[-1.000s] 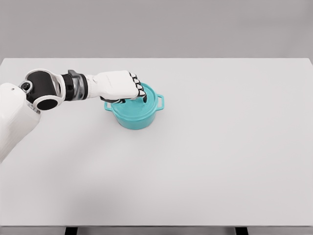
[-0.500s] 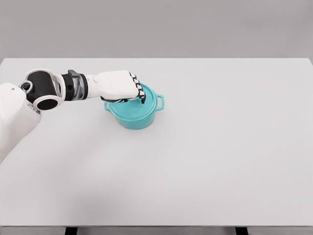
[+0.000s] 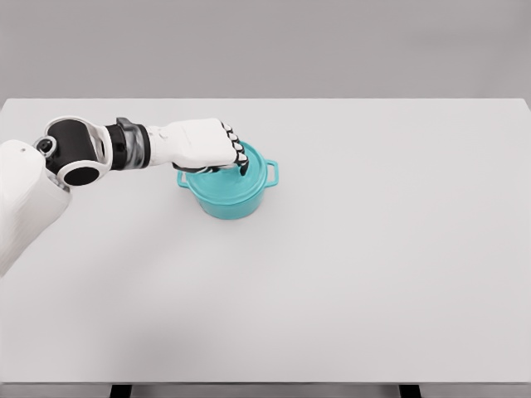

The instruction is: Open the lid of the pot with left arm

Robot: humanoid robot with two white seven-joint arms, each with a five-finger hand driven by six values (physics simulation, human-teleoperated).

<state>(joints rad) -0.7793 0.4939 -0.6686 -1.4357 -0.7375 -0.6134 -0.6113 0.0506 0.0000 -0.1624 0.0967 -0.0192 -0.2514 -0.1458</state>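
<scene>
A teal pot (image 3: 229, 199) with two side handles stands on the white table (image 3: 357, 249), left of the middle. Its teal lid (image 3: 255, 170) sits on the pot. My left hand (image 3: 236, 158) reaches in from the left and rests on top of the lid. Its fingers (image 3: 241, 162) are curled down around the lid's knob, which the hand hides. The palm covers the left half of the lid. My right arm is nowhere in the head view.
The table's far edge (image 3: 332, 99) runs behind the pot, with a grey wall beyond it. My left arm's elbow (image 3: 75, 153) hangs over the table's left side.
The left hand has crept up and right by a hair while staying on the lid. The pot stands in the same place.
</scene>
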